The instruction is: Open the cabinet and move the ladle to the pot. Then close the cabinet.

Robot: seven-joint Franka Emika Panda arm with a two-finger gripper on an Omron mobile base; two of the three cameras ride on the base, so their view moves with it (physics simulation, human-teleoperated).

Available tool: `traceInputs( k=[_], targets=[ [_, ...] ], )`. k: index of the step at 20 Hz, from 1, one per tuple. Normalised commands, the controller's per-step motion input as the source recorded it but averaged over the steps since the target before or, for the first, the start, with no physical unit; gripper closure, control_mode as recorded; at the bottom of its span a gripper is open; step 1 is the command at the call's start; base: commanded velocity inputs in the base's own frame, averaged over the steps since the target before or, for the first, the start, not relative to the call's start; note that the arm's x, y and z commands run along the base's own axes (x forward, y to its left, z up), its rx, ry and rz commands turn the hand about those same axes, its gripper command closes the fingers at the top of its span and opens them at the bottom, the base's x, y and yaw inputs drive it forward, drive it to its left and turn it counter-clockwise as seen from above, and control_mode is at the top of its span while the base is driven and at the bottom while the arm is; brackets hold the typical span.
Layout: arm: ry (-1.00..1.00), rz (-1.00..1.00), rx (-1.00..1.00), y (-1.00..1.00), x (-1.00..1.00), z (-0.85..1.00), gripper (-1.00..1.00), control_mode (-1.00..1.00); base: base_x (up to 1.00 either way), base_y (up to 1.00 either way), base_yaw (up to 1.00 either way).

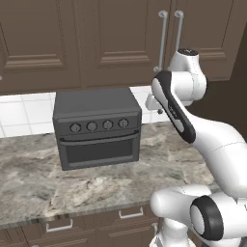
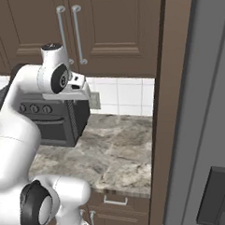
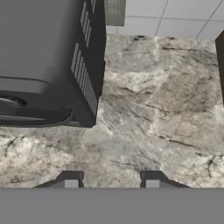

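The cabinet [image 1: 144,38] is mounted on the wall above the marble tabletop [image 1: 96,183], and both raised-panel doors are seen closed, the two long silver bar handles [image 1: 163,41] standing side by side at the middle seam. No ladle can be made out anywhere; it is judged to be behind the closed doors, though that cannot be confirmed. A pot is likewise not seen. On the tabletop a dark grey toaster oven [image 1: 96,128] with four knobs is set against the tiled backsplash [image 2: 125,95], and a tall grey refrigerator [image 2: 204,128] is seen to the right. The arm is folded over the tabletop below the handles, with the hand turned downward. The pincer [image 3: 111,179] is held partly parted, with nothing between its fingertips [image 3: 71,180], over bare marble just beside the oven's side. The first step, opening the cabinet, is judged not yet begun. For the next move, the hand would need to be raised and turned toward a handle, then closed around the bar.
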Motion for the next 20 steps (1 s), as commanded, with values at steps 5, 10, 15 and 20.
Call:
traceInputs(
  k=[5, 10, 15, 20],
  targets=[
    [-0.1, 0.0, 0.0, 0.0, -0.12, 0.0, -1.0, -1.0, 0.0, 0.0, 0.0],
    [-0.37, 0.0, 0.0, 0.0, -0.38, 0.14, -1.0, -1.0, 0.0, 0.0, 0.0],
    [-0.31, 0.0, 0.0, 0.0, -0.34, 0.44, -1.0, -1.0, 0.0, 0.0, 0.0],
    [-0.33, 0.0, 0.0, 0.0, -0.32, 0.62, -1.0, -1.0, 0.0, 0.0, 0.0]
  ],
)
